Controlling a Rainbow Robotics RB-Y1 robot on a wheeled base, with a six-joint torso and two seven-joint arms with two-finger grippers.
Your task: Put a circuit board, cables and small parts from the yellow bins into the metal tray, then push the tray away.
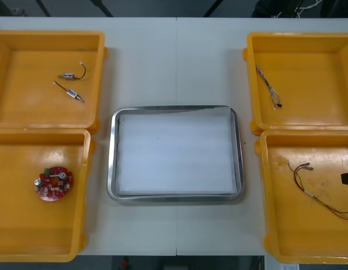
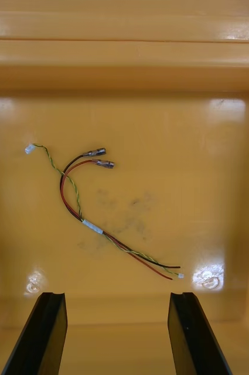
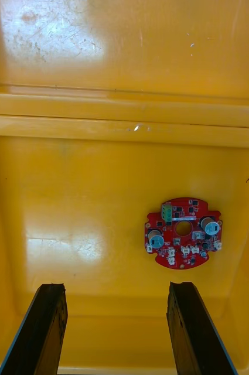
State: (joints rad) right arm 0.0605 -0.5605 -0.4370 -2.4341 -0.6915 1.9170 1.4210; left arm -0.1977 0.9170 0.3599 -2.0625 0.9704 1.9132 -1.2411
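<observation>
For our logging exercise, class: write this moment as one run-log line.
left claw: open, facing round red circuit board | right claw: open, facing red and yellow cable | rectangular metal tray: nothing loaded

Glossy, scuffed plastic bins (image 1: 27, 225); shiny metal tray (image 1: 174, 197), matt white inside

We find the tray (image 1: 176, 198) centred on the desk (image 1: 176, 62); near left bin (image 1: 16, 225) holds the circuit board (image 1: 53, 183); far left bin (image 1: 27, 107), small metal parts (image 1: 74, 94); far right bin (image 1: 314, 107), one cable (image 1: 268, 87); near right bin (image 1: 297, 230), a cable bundle (image 1: 311, 194).

Electronics assembly bench: light table (image 1: 176, 62), yellow parts bins (image 1: 33, 73), metal tray (image 1: 113, 157), red circuit board (image 1: 54, 183).
</observation>
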